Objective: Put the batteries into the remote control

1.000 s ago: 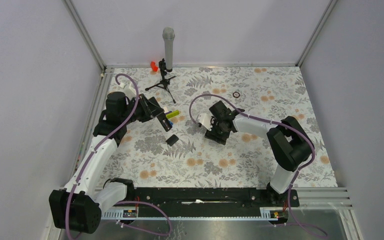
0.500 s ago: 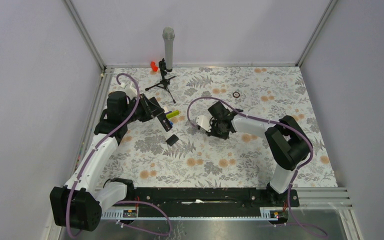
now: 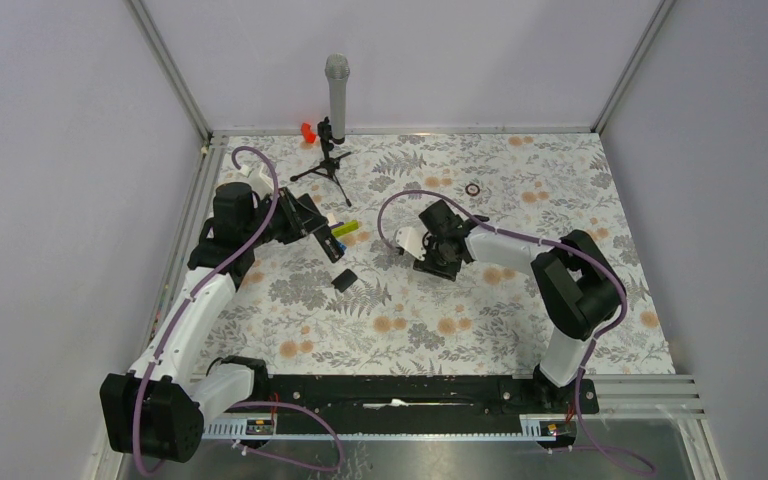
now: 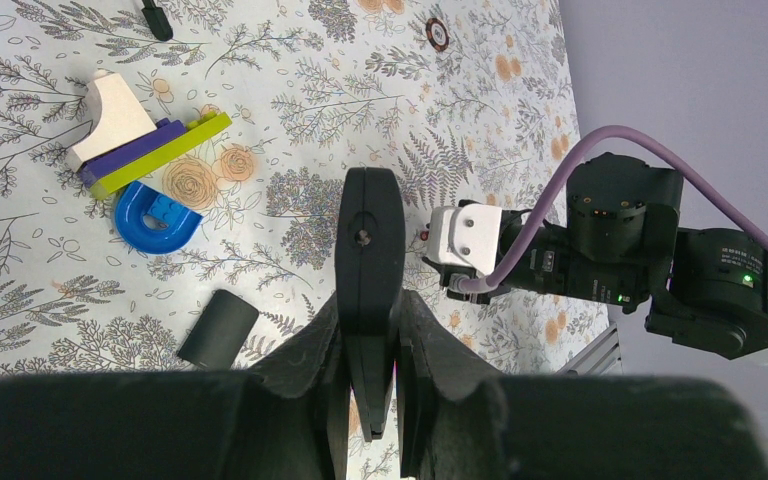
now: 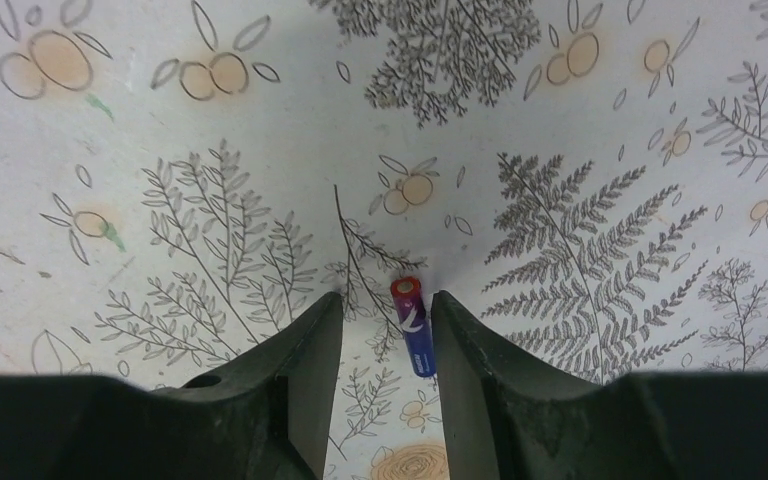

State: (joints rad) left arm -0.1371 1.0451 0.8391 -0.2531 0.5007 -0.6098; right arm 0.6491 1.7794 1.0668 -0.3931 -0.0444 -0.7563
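Left pincer [image 4: 373, 325] pinches the seemingly stiff, light remote control [image 4: 368, 240]; right pincer [image 5: 385, 300], spread, straddles a likely slick, roll-prone battery [image 5: 413, 330], best gripped mid-barrel.

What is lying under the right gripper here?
A red-and-blue battery lies on the floral table cover between the fingers of the open right gripper. Whatever is beneath the fingers themselves is covered.

Remote control [image 4: 368, 250]: you read smooth matt black plastic | battery [image 5: 413, 335]: glossy blue wrap, red end | surface [image 5: 580, 100]: smooth matt sheet, printed floral | right gripper [image 5: 385, 305]: matt black plastic | blue arch [image 4: 155, 222]: glossy plastic | rail [image 3: 650, 390]: bare silver metal.
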